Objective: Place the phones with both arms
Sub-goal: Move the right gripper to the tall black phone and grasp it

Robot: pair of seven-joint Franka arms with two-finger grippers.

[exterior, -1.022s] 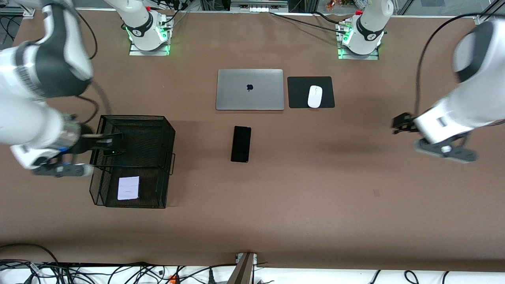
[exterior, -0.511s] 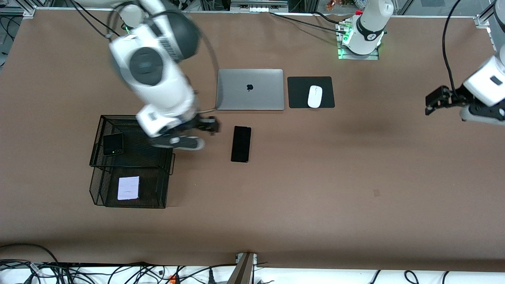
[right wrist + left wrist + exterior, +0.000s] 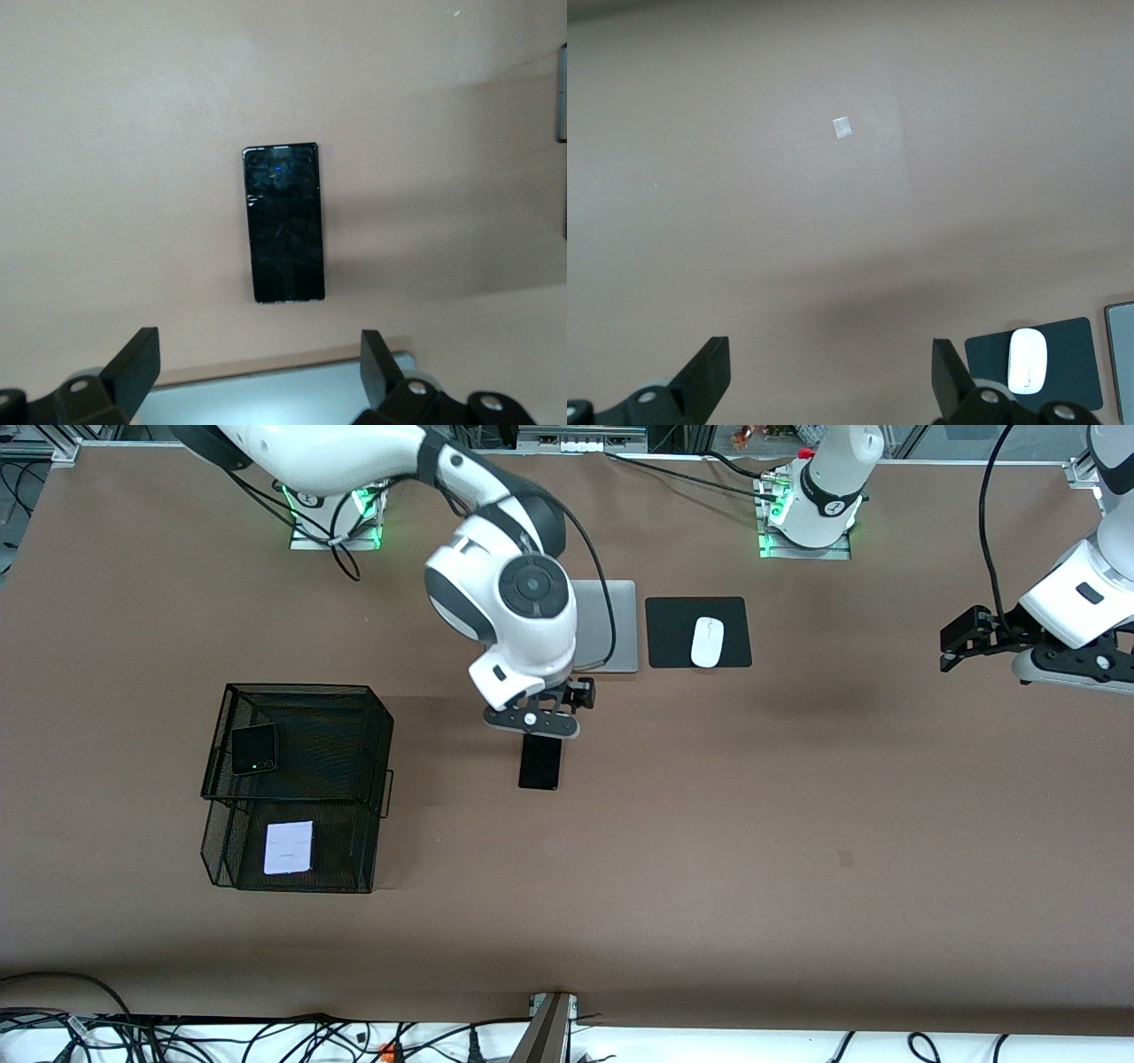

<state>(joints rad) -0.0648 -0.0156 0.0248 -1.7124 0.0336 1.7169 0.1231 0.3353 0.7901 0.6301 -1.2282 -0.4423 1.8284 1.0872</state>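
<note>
Black mesh basket [image 3: 354, 717], centre-left of frame, now holds two phones: small black phone [image 3: 254, 749] and lavender-white phone [image 3: 289, 847]. Right gripper [image 3: 542, 713] has swung from it to above the slim black phone [image 3: 540, 762] at centre, fingers spread, empty. Left gripper [image 3: 961, 638], spread, waits upper right. Phones: three; one unplaced.
</note>
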